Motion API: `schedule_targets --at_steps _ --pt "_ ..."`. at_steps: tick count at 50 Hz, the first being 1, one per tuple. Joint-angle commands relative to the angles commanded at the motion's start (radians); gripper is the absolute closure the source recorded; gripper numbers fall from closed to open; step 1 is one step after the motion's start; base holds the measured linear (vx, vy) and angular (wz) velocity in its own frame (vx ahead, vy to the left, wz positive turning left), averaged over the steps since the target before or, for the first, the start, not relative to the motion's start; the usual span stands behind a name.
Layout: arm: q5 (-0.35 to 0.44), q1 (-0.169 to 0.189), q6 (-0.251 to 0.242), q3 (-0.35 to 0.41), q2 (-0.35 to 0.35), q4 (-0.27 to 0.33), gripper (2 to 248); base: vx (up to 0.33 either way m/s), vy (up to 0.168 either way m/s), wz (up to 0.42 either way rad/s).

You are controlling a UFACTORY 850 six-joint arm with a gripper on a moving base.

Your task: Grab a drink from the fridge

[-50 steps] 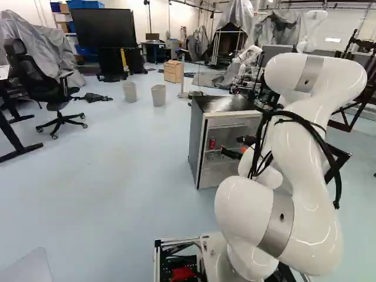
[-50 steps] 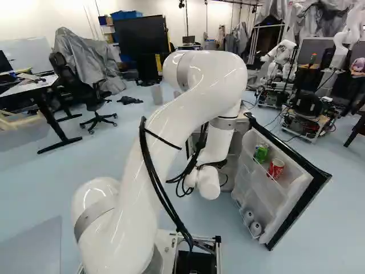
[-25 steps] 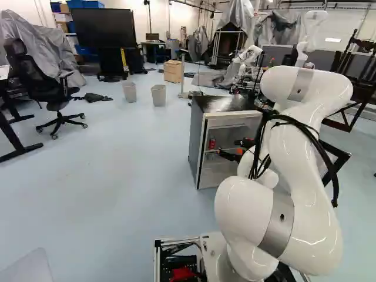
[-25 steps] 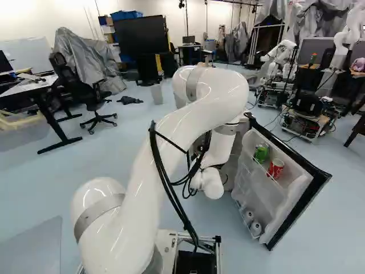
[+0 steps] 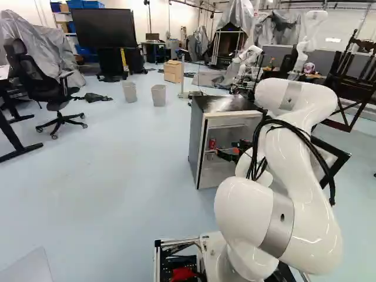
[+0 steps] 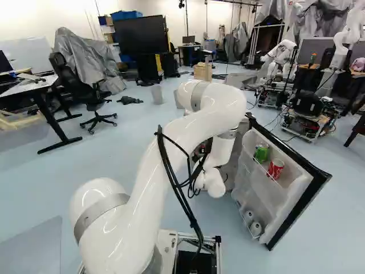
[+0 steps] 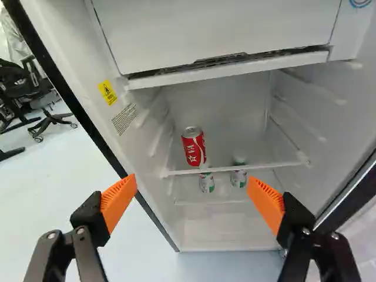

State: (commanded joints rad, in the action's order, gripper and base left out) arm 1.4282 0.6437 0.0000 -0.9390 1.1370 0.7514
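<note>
From my wrist view I can make out a yellow warning sticker with a black triangle sign on the fridge's inner side wall. Just beneath it sits a block of tiny print, too fine for me to read. The red can on the shelf carries white lettering and a white star. A blue round mark, partly cut off, shows on the white surface near the upper compartment's front. In my right base view, white lettering also marks the red can in the door.
</note>
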Motion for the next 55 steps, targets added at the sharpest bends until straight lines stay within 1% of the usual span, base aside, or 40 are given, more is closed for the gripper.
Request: schedule_targets --at_steps 9,33,55 --pt "0.002 -0.012 0.0 -0.051 0.037 0.001 3 0.0 0.0 0.0" --pt "0.001 -0.044 0.0 -0.157 0.087 0.001 3 0.0 0.0 0.0" --pt "-0.04 -0.072 0.0 -0.262 0.135 -0.009 3 0.0 0.0 0.0"
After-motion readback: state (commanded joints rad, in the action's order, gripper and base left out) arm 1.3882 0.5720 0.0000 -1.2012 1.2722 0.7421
